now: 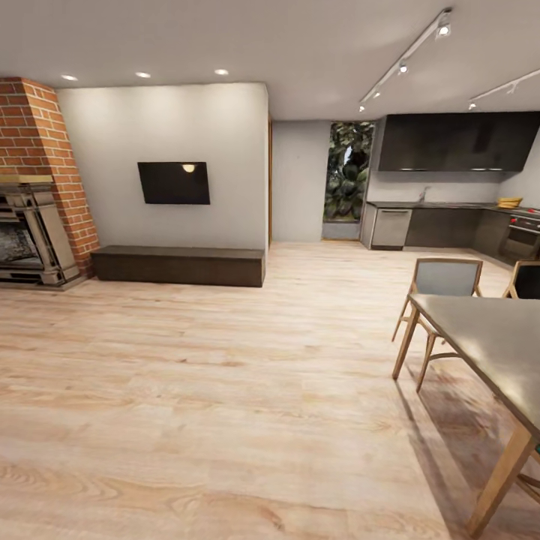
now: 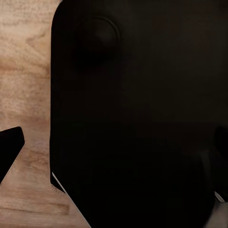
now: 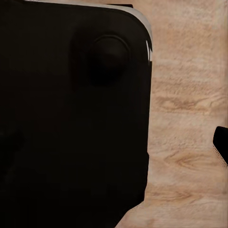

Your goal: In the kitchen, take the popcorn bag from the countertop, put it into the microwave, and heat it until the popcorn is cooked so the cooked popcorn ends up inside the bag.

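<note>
A wide room with a pale wooden floor [image 1: 187,390] is seen from the head camera. At the far left stands a brick fireplace [image 1: 34,187]. Beside it, a dark screen [image 1: 174,183] is mounted on a pale wall above a long low bench [image 1: 178,265]. Further right, the kitchen [image 1: 450,187] is seen far off, with dark cabinets over a grey countertop [image 1: 435,205]. A small yellowish object on that countertop is too small to be identified. At the near right, a table [image 1: 487,345] and a chair [image 1: 442,289] are placed. In both wrist cameras, a dark rounded robot body is seen over floorboards; whether the grippers are open or closed cannot be told.
</note>
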